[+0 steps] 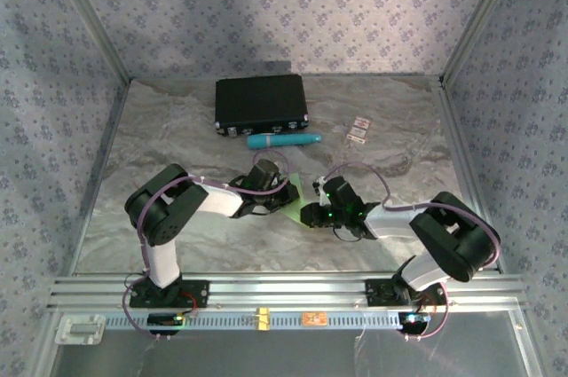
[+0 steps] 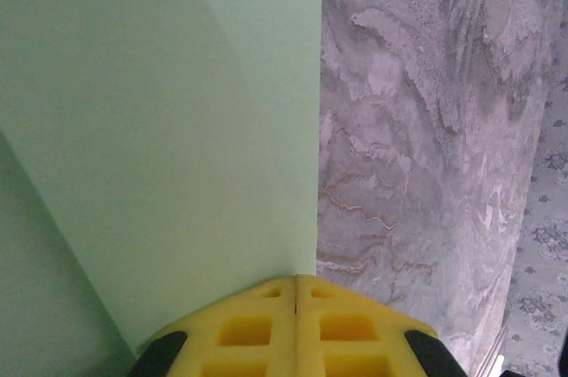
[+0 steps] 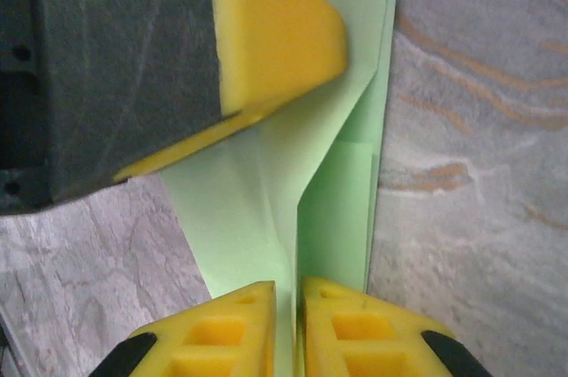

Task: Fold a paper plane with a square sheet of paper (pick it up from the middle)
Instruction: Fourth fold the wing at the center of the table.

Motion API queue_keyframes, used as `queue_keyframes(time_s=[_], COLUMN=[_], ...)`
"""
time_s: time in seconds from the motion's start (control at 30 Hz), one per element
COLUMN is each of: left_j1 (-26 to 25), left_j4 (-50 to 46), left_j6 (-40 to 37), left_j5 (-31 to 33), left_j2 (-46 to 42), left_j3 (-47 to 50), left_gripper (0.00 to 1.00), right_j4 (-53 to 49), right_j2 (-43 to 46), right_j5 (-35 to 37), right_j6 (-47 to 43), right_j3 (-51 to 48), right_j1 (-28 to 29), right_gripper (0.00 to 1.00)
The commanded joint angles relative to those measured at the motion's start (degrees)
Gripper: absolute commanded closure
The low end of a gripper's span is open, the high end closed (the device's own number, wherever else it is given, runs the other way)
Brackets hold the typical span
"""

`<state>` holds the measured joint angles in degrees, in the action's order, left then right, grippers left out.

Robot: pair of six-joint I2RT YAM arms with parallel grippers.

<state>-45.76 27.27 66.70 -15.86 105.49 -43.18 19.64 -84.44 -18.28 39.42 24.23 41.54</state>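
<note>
— Fingers [image 2: 240, 337] on the left gripper [image 1: 277, 191]?
— Pressed tight together, tips against the sheet of paper [image 1: 294, 189].
— And the right gripper [image 1: 311, 215]?
— Its fingers [image 3: 222, 337] stand a slit apart with green in the gap. Whether they pinch it, I cannot tell.
— Where's the sheet?
— On the table [image 1: 177, 137], in the middle, creased, between both grippers. Teal tube [image 1: 282, 140] just on its far side, black case [image 1: 260, 104] farther back.
</note>
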Motion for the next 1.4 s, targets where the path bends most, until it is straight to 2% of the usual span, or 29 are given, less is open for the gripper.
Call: queue_keyframes(time_s=[0.0,0.43,0.87,1.27,1.37], left_j1=[0.39,0.38,0.4,0.4,0.34], left_j4=[-0.9,-0.2,-0.02,0.95,1.23], left_j6=[-1.4,-0.91,-0.87,-0.06,0.1], left_j5=[-0.23,-0.4,-0.62,-0.81,-0.75], left_j2=[0.68,1.07,1.38,1.9,1.91], left_j3=[1.17,1.3,1.28,1.43,1.64], left_gripper=[0.95,0.95,0.95,0.95,0.95], right_j4=[-7.93,-9.57,-10.9,-14.18,-16.62], right_j2=[1.93,3.21,6.11,3.72,3.9], right_j5=[-2.87,-4.67,-7.86,-10.49,-9.72], right_j6=[-1.08,-1.64,-1.76,-5.14,-6.26], right_j3=[0.73,-2.0,-2.87,-3.15,-2.62], right_j1=[0.25,0.07,-1.36,-1.73,-1.8], right_gripper=[0.84,0.88,0.87,0.91,0.89])
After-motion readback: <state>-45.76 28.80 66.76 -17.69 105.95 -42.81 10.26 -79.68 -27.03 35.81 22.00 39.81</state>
